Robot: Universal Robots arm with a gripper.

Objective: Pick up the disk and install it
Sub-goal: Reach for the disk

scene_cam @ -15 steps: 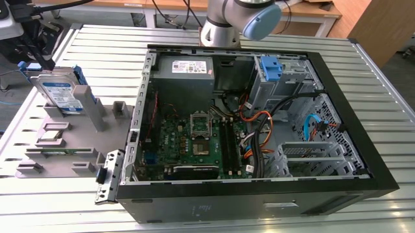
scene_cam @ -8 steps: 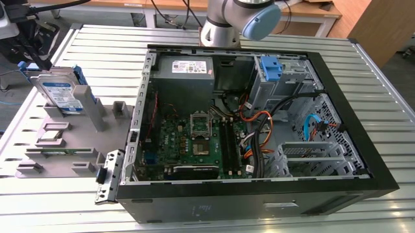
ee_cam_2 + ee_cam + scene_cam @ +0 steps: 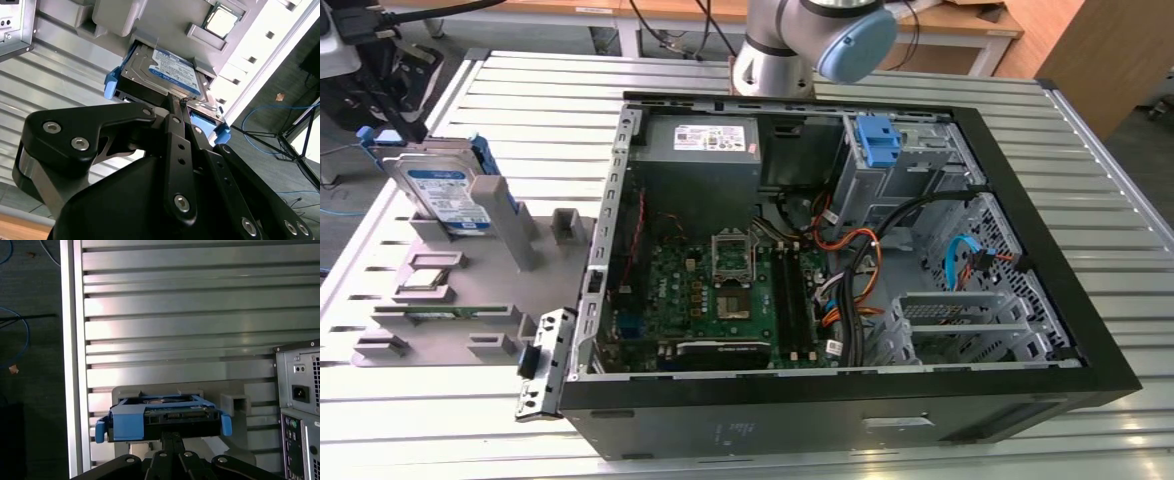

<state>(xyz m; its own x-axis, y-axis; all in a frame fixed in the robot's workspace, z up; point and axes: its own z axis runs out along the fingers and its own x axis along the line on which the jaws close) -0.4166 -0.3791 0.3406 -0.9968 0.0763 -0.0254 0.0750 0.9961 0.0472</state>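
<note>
- The work surface is a slatted metal table [image 3: 520,90]. The arm's base [image 3: 781,50] stands at its far edge in the exterior view.
- At the exterior view's left, a grey fixture tray [image 3: 520,300] lies on the table. The disk [image 3: 447,190] stands on edge in the tray's upright holder, with blue rails along its sides.
- In both wrist views the gripper [image 3: 181,102] [image 3: 172,436] sits at the disk's near end. Its fingers are drawn close together, with the tips against the end face between the rails. Whether they pinch any part of the disk cannot be determined.
- In the middle stands the open computer case [image 3: 787,415], well apart from the disk. Inside it are the motherboard [image 3: 720,290] and a grey power supply [image 3: 700,140].
- Further to the exterior view's right, a bare blue bracket [image 3: 878,140] sits in the drive cage. Loose cables [image 3: 867,260] run beside it.
- Risk: contact on one narrow end probably gives little hold, so the disk could pivot or slip free.
- Risk: a tilted pull would likely wedge the rails against the holder walls and drag the tray.
- Risk: the cables near the cage could snag a rail.
- Labelling: the disk [image 3: 165,70] carries a white-and-blue label, and the power supply a white one. The print on both is too small to read.
</note>
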